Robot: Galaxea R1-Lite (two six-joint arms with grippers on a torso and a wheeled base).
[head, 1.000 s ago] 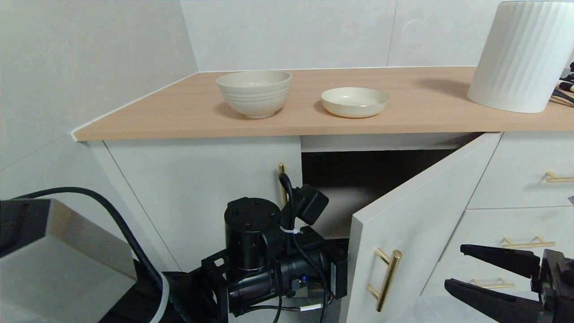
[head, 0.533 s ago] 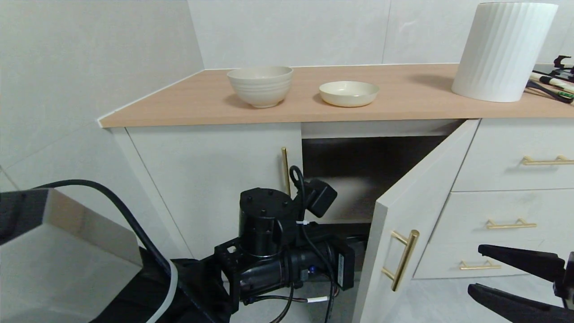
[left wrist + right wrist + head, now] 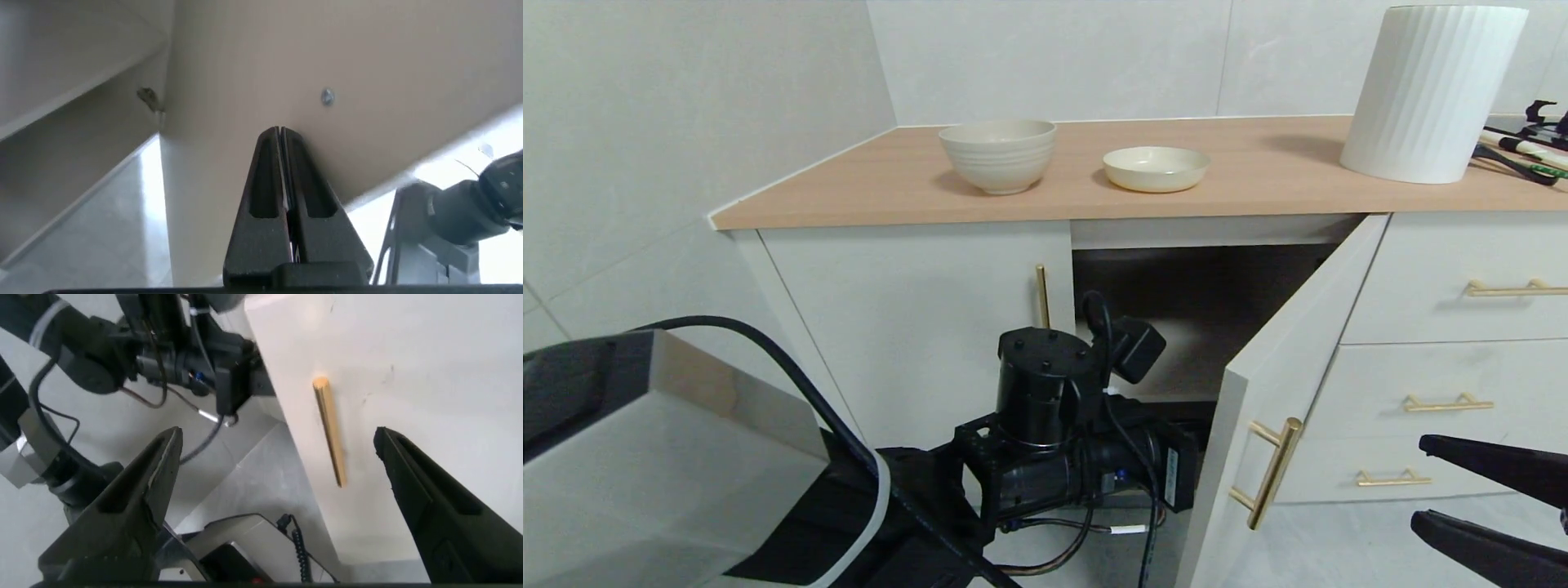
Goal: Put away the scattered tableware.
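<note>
Overhead, bowl (image 3: 997, 155) and dish (image 3: 1156, 168) are set on the counter (image 3: 1258, 184), well above the spread right tool (image 3: 1418, 482) and pressed-together left tool (image 3: 279, 135)

left arm (image 3: 1045, 425) — black, cylindrical joint, screws | cables (image 3: 776, 347) black, white tie | right end effector (image 3: 1421, 482) — black, tapered

High above the right gripper (image 3: 1419, 482) and farther back, a white ribbed cylinder (image 3: 1433, 90) stands upright on the wooden counter (image 3: 849, 192). Dark-handled utensils (image 3: 1523, 147) lie on the counter just beside it, almost straight above the gripper. Directly ahead of the gripper's fingertips is an open white cabinet door with a gold bar handle (image 3: 1448, 403). A pale tiled wall (image 3: 1045, 57) rises behind the counter and along its far left end
</note>
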